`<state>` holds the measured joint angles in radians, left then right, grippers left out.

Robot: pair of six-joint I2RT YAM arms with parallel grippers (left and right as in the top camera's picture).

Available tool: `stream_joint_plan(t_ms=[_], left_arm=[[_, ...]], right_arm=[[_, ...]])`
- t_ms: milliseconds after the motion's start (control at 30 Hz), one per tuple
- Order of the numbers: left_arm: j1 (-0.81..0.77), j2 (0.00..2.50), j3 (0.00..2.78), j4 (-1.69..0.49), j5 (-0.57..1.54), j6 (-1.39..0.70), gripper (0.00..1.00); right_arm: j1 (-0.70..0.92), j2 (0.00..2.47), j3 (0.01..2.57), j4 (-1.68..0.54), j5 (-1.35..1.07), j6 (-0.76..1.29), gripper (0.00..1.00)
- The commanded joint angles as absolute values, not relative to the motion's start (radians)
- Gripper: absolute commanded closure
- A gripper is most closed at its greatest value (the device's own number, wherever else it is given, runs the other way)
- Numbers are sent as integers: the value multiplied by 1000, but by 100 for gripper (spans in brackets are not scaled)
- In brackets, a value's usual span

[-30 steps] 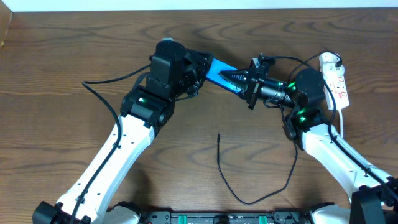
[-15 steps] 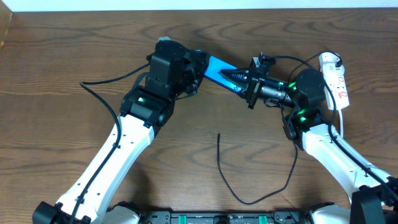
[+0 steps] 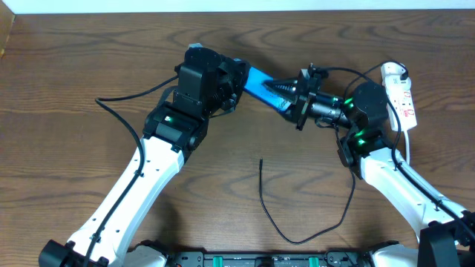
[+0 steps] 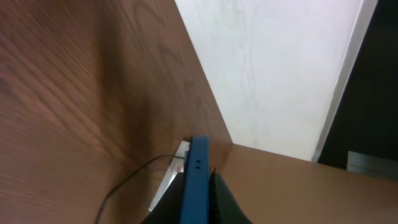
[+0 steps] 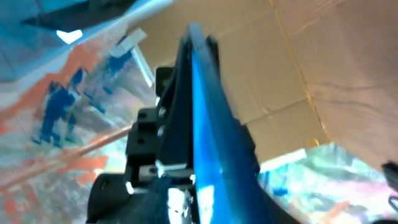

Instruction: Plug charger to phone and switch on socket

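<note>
The left claw (image 3: 234, 80) is clamped tight on one end of the phone (image 3: 260, 80). Its wrist camera shows the handset edge-on, rising straight out between the dark fingers (image 4: 222, 200), with two small dots on the blue rim. From there the phone runs away from this claw as a narrow bright-blue strip, its flat face turned towards the overhead camera and held off the wooden table (image 3: 89, 59).

Its other end sits in the right claw (image 3: 288, 93), which faces the left one. The black fingers lie on either side of the strip, but the pictures do not show whether they press on it or stand a little off. In the right wrist view the blue screen is seen at a steep slant, and no wording on it can be read.

The charger (image 3: 260, 185) lies loose on the table, nearer the robot than both claws and well apart from them. Its small tip points up towards the phone, and the thin black cable loops round towards the right arm.

Beyond the right claw, past its wrist at the table's far right, lies the white socket (image 3: 398, 87). Its red marking is too small to read.
</note>
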<state>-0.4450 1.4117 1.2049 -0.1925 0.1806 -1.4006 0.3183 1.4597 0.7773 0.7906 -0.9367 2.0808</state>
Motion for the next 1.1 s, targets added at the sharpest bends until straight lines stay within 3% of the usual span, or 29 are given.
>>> stream_joint_plan(t_ms=[0, 167, 300, 467, 633, 933, 1067], left_arm=[[-442, 1405, 1208, -192, 164, -1358, 92], [-435, 1405, 1208, -192, 163, -1357, 93], [-390, 1404, 1208, -192, 173, -1339, 92], [-286, 1404, 1208, -193, 291, -1300, 93], [-120, 1404, 1208, -197, 549, -1283, 93], [150, 1404, 1208, -200, 1082, -819, 92], [205, 1408, 1208, -200, 1248, -735, 93]], right_arm=[[323, 1451, 791, 797, -952, 2051, 41], [323, 1451, 791, 797, -949, 2048, 12], [322, 1451, 791, 797, -949, 2044, 1], [319, 1451, 791, 794, -947, 1921, 1], [298, 1451, 791, 791, -945, 1736, 1], [261, 1451, 791, 673, -894, 1277, 1], [261, 1451, 806, 506, -837, 1142, 1]])
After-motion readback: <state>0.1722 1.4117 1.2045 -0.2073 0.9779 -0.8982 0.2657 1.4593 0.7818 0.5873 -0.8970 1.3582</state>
